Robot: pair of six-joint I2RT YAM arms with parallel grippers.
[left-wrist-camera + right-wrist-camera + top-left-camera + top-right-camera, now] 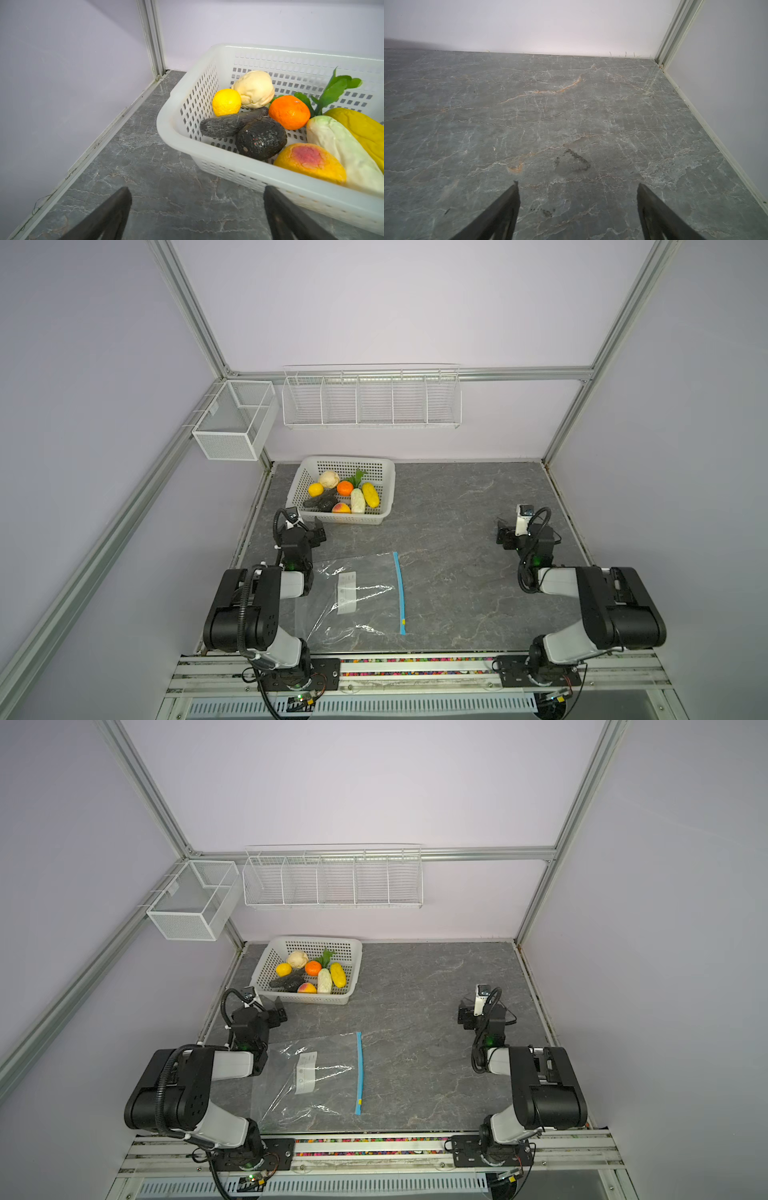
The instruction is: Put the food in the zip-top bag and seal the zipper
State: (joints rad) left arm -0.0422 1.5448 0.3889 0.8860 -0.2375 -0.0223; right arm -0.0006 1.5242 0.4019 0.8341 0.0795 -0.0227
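Observation:
The food (345,493) lies in a white perforated basket (349,458) at the back left: yellow, orange, peach, beige knobbly, white with green leaves, and dark pieces (259,139). The zip-top bag (365,622) lies flat and clear on the table at the front, its white label (347,593) facing up. The zipper (400,593) runs along the bag's right edge, with the yellow slider (402,620) near the front end. My left gripper (197,191) stands open just in front of the basket's near left corner. My right gripper (577,185) is open over bare table at the right.
A white wire rack (372,400) hangs on the back wall and a mesh box (232,423) on the left frame. Walls and aluminium posts (675,31) close in the grey marble table (457,497). Both arm bases sit on the front rail (415,668).

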